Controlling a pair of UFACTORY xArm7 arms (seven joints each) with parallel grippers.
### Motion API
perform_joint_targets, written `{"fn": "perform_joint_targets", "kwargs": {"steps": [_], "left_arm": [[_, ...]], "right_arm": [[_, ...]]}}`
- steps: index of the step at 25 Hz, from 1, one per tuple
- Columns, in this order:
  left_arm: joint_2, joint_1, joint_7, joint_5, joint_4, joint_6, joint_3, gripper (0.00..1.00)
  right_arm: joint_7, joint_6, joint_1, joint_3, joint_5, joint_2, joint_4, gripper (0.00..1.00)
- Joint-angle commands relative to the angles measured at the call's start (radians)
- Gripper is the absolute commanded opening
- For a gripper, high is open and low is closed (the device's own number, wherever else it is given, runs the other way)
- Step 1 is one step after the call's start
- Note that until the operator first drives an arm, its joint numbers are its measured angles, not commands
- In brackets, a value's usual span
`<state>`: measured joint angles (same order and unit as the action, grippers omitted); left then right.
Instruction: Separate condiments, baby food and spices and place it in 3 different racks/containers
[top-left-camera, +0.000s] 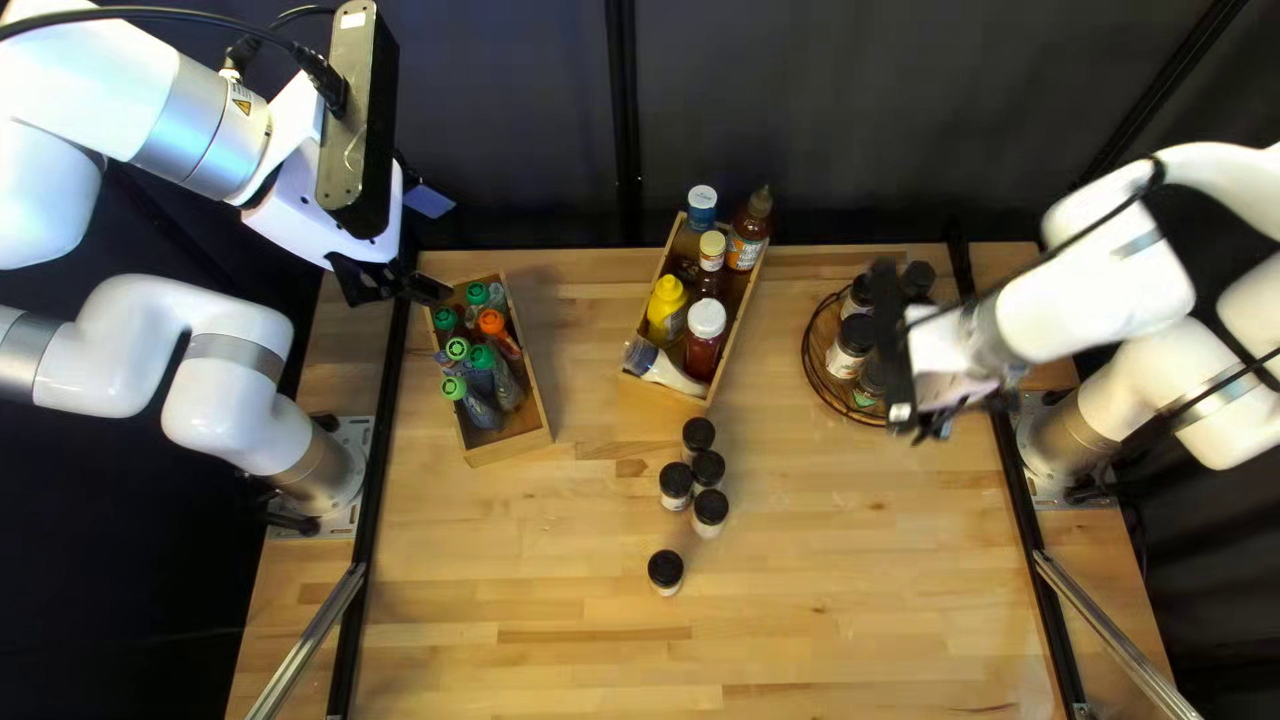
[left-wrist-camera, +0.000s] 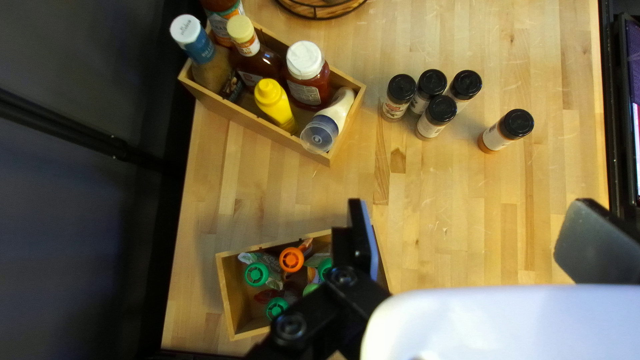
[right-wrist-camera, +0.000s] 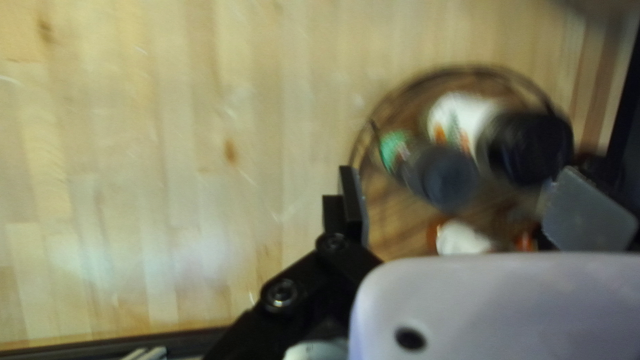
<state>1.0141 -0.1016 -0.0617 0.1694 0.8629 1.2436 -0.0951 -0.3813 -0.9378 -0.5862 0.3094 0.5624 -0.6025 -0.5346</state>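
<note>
Jars (top-left-camera: 710, 515), black-capped: five loose on the desk (top-left-camera: 854, 600), around mid-width. Four bunched together, the fifth apart from them, closer to the near edge. More jars stand in the round rack (top-left-camera: 810, 367), at the right of the top left view.

Right end effector (top-left-camera: 934, 424) hangs over that rack. Its wrist view has the fingers wide, jars ahead of and between them, smeared by blur, so I can't say which is nearest.

Condiment box (top-left-camera: 714, 395), wooden, sits at the far edge, beyond the loose jars. In it: yellow bottle (top-left-camera: 666, 310), red bottle (top-left-camera: 702, 354) with a white cap, white squeeze bottle (top-left-camera: 674, 378) leaning at the near end, brown bottle (top-left-camera: 708, 279) with a pale yellow cap, blue-labelled bottle (top-left-camera: 702, 214) with a white cap, orange-labelled bottle (top-left-camera: 747, 240) in the far corner.

Pouch box (top-left-camera: 514, 451), also wooden, is left of it. Pouches (top-left-camera: 508, 387) inside, packed close, green caps plus one orange.

Left end effector (top-left-camera: 424, 286) is up by the far end of the pouch box, fingers wide.

Black rails (top-left-camera: 382, 440) run along both sides of the desk, dark curtain (top-left-camera: 827, 120) behind.
</note>
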Motion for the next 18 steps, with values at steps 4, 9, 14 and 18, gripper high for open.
{"fn": "perform_joint_targets", "kwargs": {"steps": [4, 9, 14, 18], "left_arm": [[0.0, 0.0, 0.0, 0.0, 0.0, 0.0, 0.0, 1.0], [0.0, 0.0, 0.0, 0.0, 0.0, 0.0, 0.0, 1.0], [0.0, 0.0, 0.0, 0.0, 0.0, 0.0, 0.0, 1.0], [0.0, 0.0, 0.0, 0.0, 0.0, 0.0, 0.0, 1.0]], "right_arm": [[0.228, 0.17, -0.151, 0.034, -0.14, 0.391, -0.282, 1.0], [0.436, 0.236, -0.158, 0.038, -0.312, 0.596, -0.435, 1.0], [0.644, 0.251, -0.094, -0.005, -0.501, 0.795, -0.606, 1.0], [0.737, 0.252, -0.052, -0.03, -0.586, 0.869, -0.667, 1.0]]}}
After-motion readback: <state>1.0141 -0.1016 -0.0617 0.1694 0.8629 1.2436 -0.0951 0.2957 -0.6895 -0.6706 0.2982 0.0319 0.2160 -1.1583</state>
